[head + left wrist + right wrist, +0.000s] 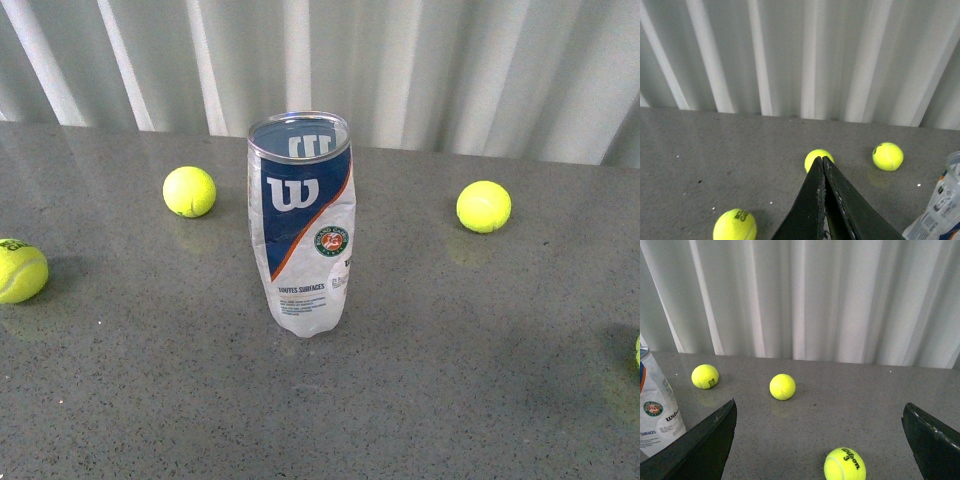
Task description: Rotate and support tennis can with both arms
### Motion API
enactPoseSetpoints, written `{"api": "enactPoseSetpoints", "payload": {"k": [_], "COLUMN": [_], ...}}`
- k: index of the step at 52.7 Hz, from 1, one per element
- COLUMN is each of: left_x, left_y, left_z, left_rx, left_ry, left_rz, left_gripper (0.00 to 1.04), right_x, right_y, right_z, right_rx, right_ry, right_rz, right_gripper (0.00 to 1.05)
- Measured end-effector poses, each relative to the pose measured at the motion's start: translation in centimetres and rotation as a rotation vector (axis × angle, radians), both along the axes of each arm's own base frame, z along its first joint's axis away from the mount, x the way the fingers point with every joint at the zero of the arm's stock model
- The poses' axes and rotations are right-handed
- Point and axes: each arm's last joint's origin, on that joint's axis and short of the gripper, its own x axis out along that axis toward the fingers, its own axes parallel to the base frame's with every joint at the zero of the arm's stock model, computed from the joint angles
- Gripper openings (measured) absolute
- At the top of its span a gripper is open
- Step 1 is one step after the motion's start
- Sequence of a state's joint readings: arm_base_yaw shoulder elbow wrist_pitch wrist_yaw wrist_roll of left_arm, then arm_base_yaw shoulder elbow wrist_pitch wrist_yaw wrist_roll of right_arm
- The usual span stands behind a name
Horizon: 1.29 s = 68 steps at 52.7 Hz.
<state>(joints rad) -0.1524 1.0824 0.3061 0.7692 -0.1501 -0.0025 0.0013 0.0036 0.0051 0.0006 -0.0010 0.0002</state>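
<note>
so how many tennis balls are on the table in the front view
4. One behind-left of the tennis can at, one at the left edge, one behind-right, and a sliver at the right edge. More may lie out of frame.

Right gripper [820, 440]: jaws spread wide — one dark finger [700, 445] by the can, the other [932, 440] well apart
Tennis can [657, 407]: upright at the frame edge, round emblem showing
Tennis balls: three on the grey table [850, 395] — one [705, 376] near the can, one [782, 386] mid-table, one [845, 464] marked 3
Backdrop: white curtain [805, 295]
</note>
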Motion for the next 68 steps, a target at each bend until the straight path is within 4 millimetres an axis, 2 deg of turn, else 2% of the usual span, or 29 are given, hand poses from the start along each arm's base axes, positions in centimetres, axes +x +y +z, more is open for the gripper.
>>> {"api": "enactPoseSetpoints", "payload": {"k": [28, 45, 68], "left_x": [-4.9, -6.9, -8.5], "left_y": [2.6, 2.7, 2.7], "left_z": [-2.6, -3.8, -3.2], "left_rx": [-0.001, -0.001, -0.001], "left_ry": [0.002, -0.012, -0.032], "left_rz": [-0.001, 0.002, 0.000], "left_gripper": [0.04, 0.04, 0.04], "right_x": [0.0, 0.0, 0.0], "right_y": [0.0, 0.0, 0.0], "right_z": [0.0, 0.0, 0.0], "right_rx": [0.000, 0.000, 0.000], "right_ry": [0.000, 0.000, 0.000], "right_rz": [0.000, 0.000, 0.000], "right_gripper": [0.98, 0.98, 0.98]}}
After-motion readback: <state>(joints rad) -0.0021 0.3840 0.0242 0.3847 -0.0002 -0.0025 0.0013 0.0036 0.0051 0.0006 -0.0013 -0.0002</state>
